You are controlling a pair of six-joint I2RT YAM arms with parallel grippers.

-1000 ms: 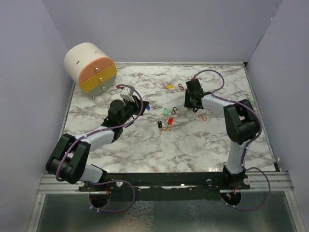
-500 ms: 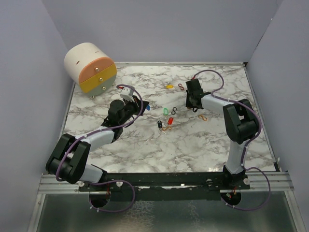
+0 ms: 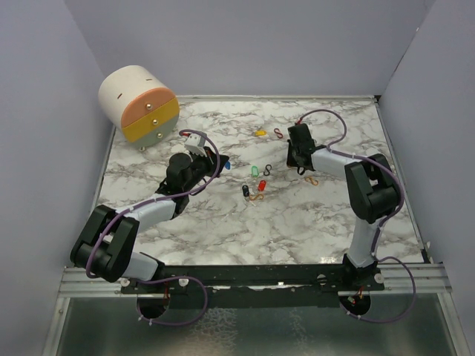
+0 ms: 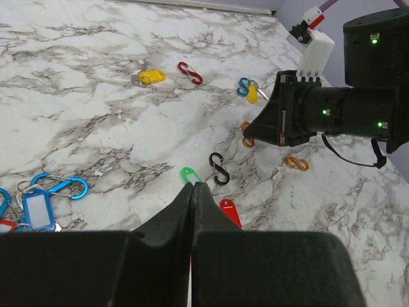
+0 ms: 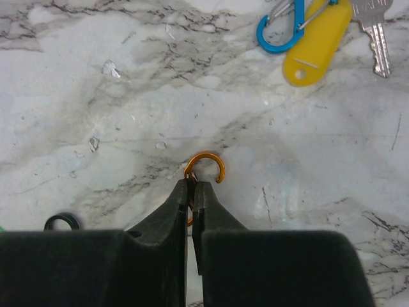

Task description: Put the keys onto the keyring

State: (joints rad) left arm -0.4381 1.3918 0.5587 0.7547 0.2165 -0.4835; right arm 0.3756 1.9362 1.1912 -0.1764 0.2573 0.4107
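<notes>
Orange S-shaped wire clip (image 5: 209, 165) is pinched by the right gripper (image 5: 192, 186); the left gripper (image 4: 192, 187) has its jaws together, holding nothing.

Top cam overhead; right wrist cam low, close, left one higher, looking across; both see orange clip (image 5: 206, 167).
</notes>
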